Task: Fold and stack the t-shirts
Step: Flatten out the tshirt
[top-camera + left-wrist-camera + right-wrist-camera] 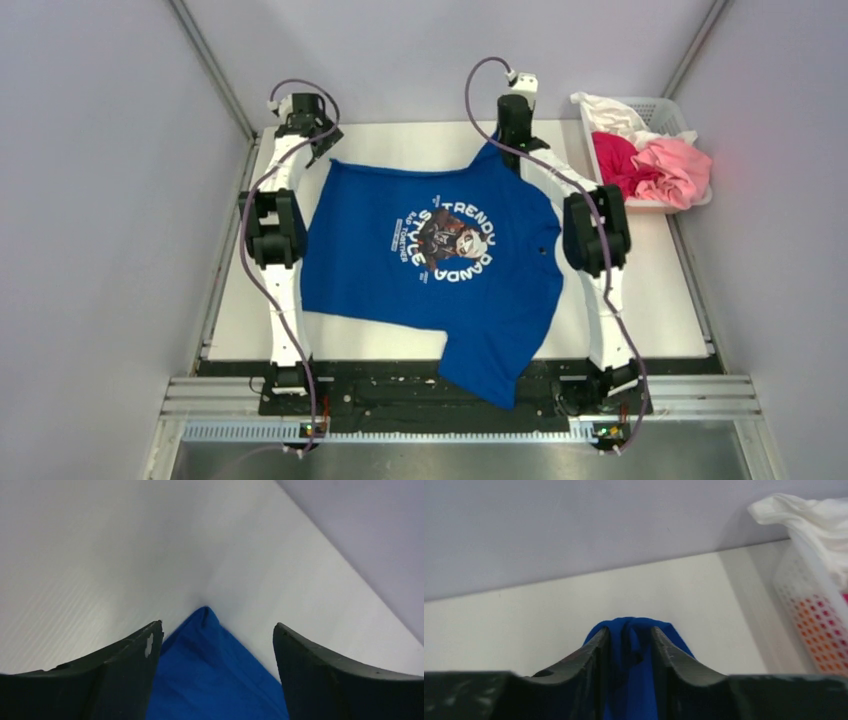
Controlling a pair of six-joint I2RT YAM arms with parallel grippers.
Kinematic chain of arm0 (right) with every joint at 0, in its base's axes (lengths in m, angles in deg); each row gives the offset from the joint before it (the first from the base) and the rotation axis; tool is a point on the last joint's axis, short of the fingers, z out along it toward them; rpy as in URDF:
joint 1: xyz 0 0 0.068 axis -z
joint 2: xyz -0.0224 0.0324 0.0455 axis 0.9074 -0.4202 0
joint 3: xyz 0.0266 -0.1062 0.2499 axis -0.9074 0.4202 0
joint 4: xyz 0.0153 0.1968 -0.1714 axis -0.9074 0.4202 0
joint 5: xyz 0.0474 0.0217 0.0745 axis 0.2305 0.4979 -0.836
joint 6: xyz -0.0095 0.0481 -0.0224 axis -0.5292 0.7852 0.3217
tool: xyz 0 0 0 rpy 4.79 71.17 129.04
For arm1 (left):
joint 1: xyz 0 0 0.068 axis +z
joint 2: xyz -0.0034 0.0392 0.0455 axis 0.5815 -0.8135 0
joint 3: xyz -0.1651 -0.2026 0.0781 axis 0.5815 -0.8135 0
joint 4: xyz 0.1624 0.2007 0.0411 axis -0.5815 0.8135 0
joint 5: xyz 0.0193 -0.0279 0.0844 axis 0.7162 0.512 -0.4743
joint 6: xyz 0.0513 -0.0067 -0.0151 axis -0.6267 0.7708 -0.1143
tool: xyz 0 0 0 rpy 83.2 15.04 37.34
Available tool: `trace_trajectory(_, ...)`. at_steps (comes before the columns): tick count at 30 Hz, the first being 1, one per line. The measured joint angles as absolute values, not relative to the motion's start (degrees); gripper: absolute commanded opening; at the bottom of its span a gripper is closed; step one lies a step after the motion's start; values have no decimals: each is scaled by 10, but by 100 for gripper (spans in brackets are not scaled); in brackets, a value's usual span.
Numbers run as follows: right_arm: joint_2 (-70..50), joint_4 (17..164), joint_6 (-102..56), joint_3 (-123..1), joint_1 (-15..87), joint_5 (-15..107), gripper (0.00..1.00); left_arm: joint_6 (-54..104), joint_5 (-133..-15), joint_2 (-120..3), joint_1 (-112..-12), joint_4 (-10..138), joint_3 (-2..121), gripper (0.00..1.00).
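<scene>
Blue tee [350, 262] reads "TRENDY STYLE PANDA" in white; smaller txt unreadable.

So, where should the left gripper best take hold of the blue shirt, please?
Probably the shirt's far-left corner: its pointed tip lies flat on the table, framed by the open left gripper. Come down from above and pinch it.

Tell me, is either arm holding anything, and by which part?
The right tool is opening, letting go of a bunched far corner of the blue t-shirt. The left tool is open over the other far corner, holding nothing.
</scene>
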State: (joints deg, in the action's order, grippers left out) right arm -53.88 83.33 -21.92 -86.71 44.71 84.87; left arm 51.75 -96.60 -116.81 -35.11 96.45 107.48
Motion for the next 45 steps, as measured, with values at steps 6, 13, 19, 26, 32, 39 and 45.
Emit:
trace_trajectory(6,-713,950,-167,-1113,481,810,99,558,-874,-1240,-310,953,1158,99)
trace_trajectory(13,-605,982,-122,-918,494,710,99,558,-847,-1153,-301,932,1005,99)
trace_trajectory(19,-522,954,-64,-799,488,602,99,541,-818,-1062,-343,926,919,99)
trace_trajectory(26,-556,935,-19,-835,488,523,99,540,-802,-1081,-363,918,946,99)
trace_trajectory(32,-647,925,0,-914,488,492,99,555,-804,-1172,-355,914,1041,99)
trace_trajectory(39,-771,893,22,-1110,488,477,99,590,-807,-1259,-354,876,1123,99)
trace_trajectory(45,-799,851,20,-1155,488,478,99,634,-822,-1310,-354,809,1178,99)
